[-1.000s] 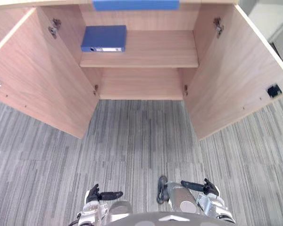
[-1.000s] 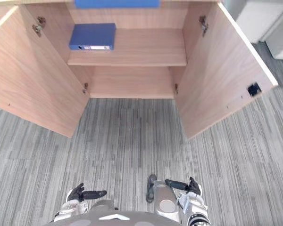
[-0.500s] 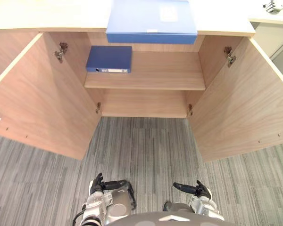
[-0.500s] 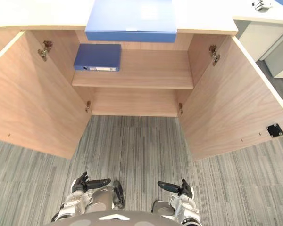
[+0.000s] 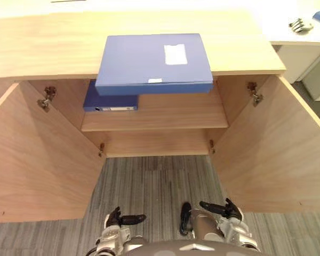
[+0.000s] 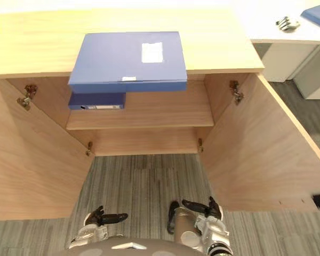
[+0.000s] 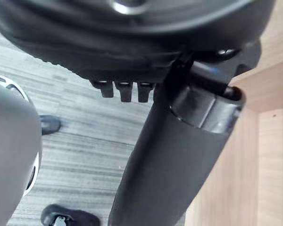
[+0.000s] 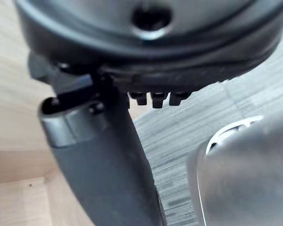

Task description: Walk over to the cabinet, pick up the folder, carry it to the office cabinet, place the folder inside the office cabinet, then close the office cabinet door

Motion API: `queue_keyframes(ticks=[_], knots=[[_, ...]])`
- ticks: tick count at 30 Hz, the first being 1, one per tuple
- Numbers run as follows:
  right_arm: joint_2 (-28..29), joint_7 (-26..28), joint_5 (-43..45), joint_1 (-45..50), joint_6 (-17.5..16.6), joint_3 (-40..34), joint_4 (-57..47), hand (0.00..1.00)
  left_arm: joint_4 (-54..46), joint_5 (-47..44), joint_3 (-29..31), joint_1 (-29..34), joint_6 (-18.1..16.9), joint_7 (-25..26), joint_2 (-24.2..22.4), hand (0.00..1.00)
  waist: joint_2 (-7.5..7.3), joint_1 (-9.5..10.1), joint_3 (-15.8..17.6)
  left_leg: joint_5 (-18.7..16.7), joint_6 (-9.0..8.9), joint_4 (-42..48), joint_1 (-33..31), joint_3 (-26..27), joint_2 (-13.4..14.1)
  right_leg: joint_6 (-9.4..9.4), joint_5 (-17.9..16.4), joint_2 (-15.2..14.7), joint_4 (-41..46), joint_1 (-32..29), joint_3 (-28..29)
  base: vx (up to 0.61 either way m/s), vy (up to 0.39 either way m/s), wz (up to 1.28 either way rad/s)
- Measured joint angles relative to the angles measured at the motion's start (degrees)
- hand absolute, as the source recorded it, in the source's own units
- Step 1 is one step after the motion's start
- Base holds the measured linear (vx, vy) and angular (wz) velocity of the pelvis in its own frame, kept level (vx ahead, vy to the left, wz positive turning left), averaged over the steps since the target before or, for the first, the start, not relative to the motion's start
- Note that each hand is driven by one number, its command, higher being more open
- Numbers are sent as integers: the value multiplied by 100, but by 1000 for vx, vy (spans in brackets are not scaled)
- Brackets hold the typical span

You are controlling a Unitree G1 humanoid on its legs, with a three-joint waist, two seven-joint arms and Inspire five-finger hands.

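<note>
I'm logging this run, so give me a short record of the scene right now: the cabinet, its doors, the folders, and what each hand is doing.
cabinet: wooden, directly ahead
doors: left door and right door both swung wide open
large folder: blue, flat on the cabinet top, front edge overhanging
small folder: blue, flat on the inner shelf, at its left end
left hand: low over the carpet, open, holding nothing
right hand: low over the carpet, open, holding nothing
</note>
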Motion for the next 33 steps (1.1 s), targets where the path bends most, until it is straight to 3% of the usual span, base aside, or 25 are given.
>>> queue_keyframes(ticks=[3,4,5,6,7,11,12,13,16,18,19,27,33], knots=[[-8,-17,1,112,87,-64,3,100,-107,3,-2,-84,-12,-35,-88,100,1,-9,22,93,-86,758,-134,-54,269,-56,-232,-2,-187,546,-335,256,-202,58],[4,-16,2,157,83,40,-18,100,-230,1,22,-162,-11,-43,-130,100,-66,-3,58,104,-163,2111,-685,-193,539,-16,-309,-26,-424,884,-478,199,-224,63],[-9,-21,4,162,82,118,-20,100,-293,1,47,-174,-16,-48,-174,100,-73,9,64,31,-201,2657,-941,-207,681,-21,-319,-8,-501,972,-509,156,-164,40],[-21,-11,4,148,78,176,-25,100,-382,0,143,-186,-16,-41,-277,100,-40,46,49,-133,-146,3333,-1325,-141,884,-22,-321,33,-614,1123,-544,108,-76,3],[-19,-6,4,144,77,171,-29,100,-392,1,159,-196,-16,-41,-315,100,-31,45,39,-236,-49,3417,-1468,-48,929,-19,-320,37,-688,1225,-548,144,45,-11],[14,-41,5,104,82,159,-31,100,-469,2,161,-200,-13,-40,-356,100,-27,74,24,-365,85,2328,-1719,153,825,95,-282,7,-866,1429,-307,114,120,-30],[16,-47,5,100,82,158,-32,100,-468,3,156,-203,-10,-45,-358,100,-27,73,23,-248,166,1748,-1759,119,725,192,-278,-38,-861,1435,-197,146,239,-45],[2,-51,5,114,85,155,-34,100,-446,1,156,-203,-11,-48,-358,100,30,73,-13,312,148,1207,-1725,-2,567,329,-289,-63,-831,1438,-73,146,239,-46],[126,-45,3,254,103,153,-28,100,-382,2,155,-183,-11,-32,-276,100,-233,61,-164,351,249,879,-1481,123,216,619,-142,-245,-1229,1581,176,213,256,-19],[182,-45,1,268,104,148,-19,100,-364,3,155,-148,13,-33,-233,100,-308,59,-209,344,261,711,-1278,206,97,686,-47,-307,-1460,1775,238,117,186,-16],[188,-42,-1,275,103,149,-16,100,-364,6,154,-97,12,-38,-213,100,-269,57,-215,345,262,576,-1102,267,31,715,-19,-334,-1589,1908,282,78,136,-21],[14,-25,-18,238,90,132,321,100,-247,27,-356,54,6,-55,-93,100,-68,49,-410,672,229,-298,-583,341,-74,626,165,-161,-2022,2181,383,35,11,-9],[-99,-34,-17,220,84,157,457,100,-262,23,-710,85,2,-26,-16,100,-56,36,-421,834,274,-565,-523,192,-93,591,306,-79,-2220,2201,418,-41,-32,-3]])
